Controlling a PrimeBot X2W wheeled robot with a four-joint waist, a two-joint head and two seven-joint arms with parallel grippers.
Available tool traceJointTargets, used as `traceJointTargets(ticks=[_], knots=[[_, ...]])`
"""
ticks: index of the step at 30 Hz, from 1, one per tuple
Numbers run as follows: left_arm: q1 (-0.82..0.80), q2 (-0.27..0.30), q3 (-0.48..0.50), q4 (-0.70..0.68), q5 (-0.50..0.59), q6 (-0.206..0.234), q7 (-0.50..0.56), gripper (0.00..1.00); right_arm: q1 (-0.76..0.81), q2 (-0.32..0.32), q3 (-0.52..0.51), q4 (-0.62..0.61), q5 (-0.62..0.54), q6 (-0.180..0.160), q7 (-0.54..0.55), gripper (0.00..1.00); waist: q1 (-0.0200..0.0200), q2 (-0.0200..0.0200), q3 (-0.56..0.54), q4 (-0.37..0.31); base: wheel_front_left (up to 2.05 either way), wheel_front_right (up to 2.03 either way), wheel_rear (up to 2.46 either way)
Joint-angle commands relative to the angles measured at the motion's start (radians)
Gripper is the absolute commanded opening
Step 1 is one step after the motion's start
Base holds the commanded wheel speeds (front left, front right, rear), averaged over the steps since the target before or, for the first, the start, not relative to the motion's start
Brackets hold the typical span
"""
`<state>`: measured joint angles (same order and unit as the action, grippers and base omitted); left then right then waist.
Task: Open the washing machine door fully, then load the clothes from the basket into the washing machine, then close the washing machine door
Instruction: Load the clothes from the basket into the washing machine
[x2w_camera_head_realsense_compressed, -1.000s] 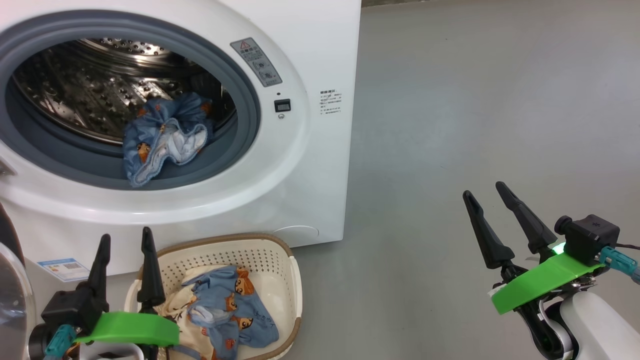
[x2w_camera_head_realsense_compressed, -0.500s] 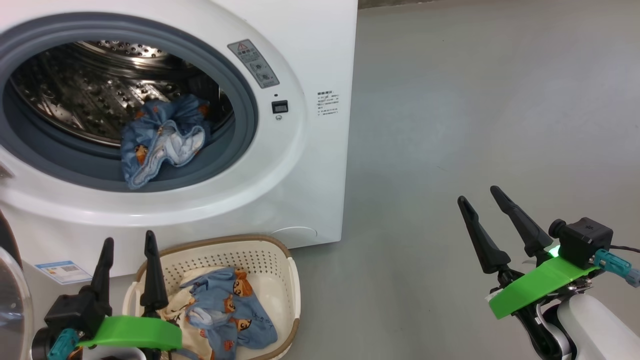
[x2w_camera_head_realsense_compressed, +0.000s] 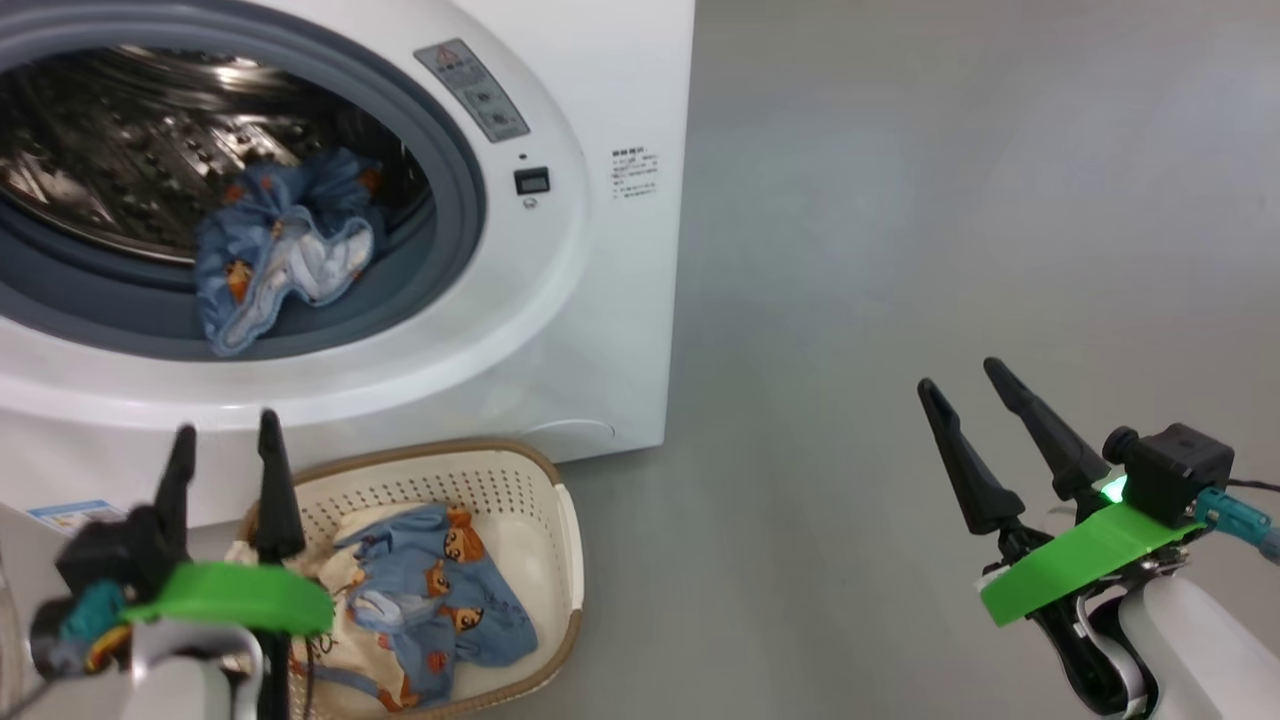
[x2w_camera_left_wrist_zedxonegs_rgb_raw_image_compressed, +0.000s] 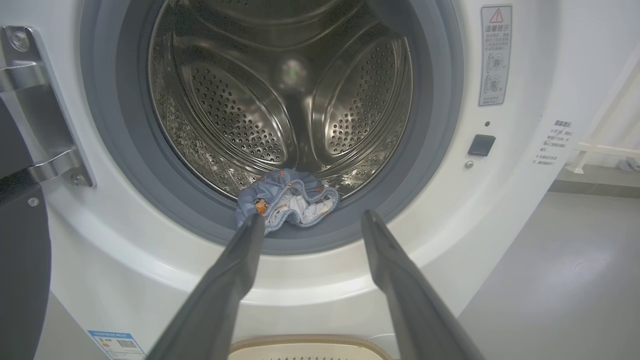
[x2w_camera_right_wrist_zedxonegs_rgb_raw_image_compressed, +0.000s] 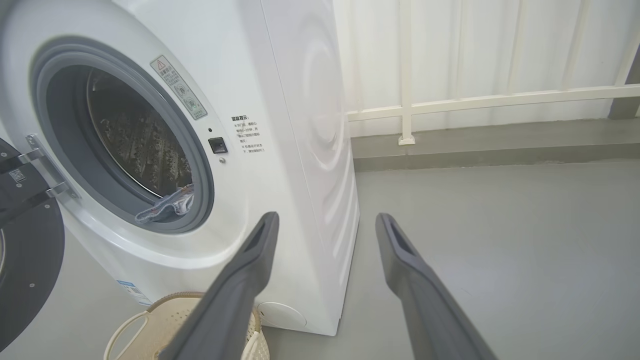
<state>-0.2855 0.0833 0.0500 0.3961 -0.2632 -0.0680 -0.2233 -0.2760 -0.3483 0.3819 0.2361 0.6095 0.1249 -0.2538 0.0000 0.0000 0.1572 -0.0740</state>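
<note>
The white washing machine (x2w_camera_head_realsense_compressed: 600, 300) stands with its door (x2w_camera_left_wrist_zedxonegs_rgb_raw_image_compressed: 20, 260) swung open to the left on its hinge. One blue printed piece of the clothes (x2w_camera_head_realsense_compressed: 275, 250) lies on the grey gasket at the drum's mouth. The other clothes (x2w_camera_head_realsense_compressed: 430, 600), blue and cream, lie in the cream basket (x2w_camera_head_realsense_compressed: 565, 540) on the floor before the machine. My left gripper (x2w_camera_head_realsense_compressed: 226, 424) is open and empty above the basket's left end, fingers pointing at the drum (x2w_camera_left_wrist_zedxonegs_rgb_raw_image_compressed: 280, 100). Far to the right over the bare floor, my right gripper (x2w_camera_head_realsense_compressed: 958, 375) is open and empty too.
Grey floor (x2w_camera_head_realsense_compressed: 900, 200) spreads to the right of the machine. A white railing and wall (x2w_camera_right_wrist_zedxonegs_rgb_raw_image_compressed: 475, 95) run behind it. The black door (x2w_camera_right_wrist_zedxonegs_rgb_raw_image_compressed: 25, 260) hangs at the machine's left, close to my left arm.
The head camera has shifted, so the machine and basket sit further left and higher in the picture. Both grippers stay open and empty. The clothes have not moved.
</note>
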Motion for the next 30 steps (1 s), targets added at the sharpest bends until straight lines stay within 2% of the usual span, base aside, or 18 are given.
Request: traceJointTargets(ticks=[1, 15, 22, 30], knots=[[-0.049, 0.031, 0.034, -0.013, -0.006, 0.008, 0.007, 1.00, -0.020, -0.018, 0.007, -0.028, 0.001, 0.006, -0.008, 1.00, 0.0000, 0.0000, 0.029, -0.015, 0.00, 0.00, 0.00], [-0.413, 0.181, 0.072, 0.185, -0.056, -0.004, 0.184, 1.00, -0.087, -0.013, -0.016, -0.072, 0.016, 0.006, -0.008, 1.00, 0.0000, 0.0000, 0.237, -0.078, 0.00, 0.00, 0.00], [-0.569, 0.228, 0.069, 0.290, -0.081, -0.014, 0.283, 1.00, -0.116, -0.013, -0.027, -0.089, 0.019, 0.006, -0.008, 1.00, 0.0000, 0.0000, 0.310, -0.100, 0.00, 0.00, 0.00], [-0.710, 0.284, 0.057, 0.396, -0.070, 0.008, 0.351, 1.00, -0.148, -0.006, -0.023, -0.097, 0.023, 0.006, -0.008, 1.00, 0.0000, 0.0000, 0.372, -0.132, 0.00, 0.00, 0.00]])
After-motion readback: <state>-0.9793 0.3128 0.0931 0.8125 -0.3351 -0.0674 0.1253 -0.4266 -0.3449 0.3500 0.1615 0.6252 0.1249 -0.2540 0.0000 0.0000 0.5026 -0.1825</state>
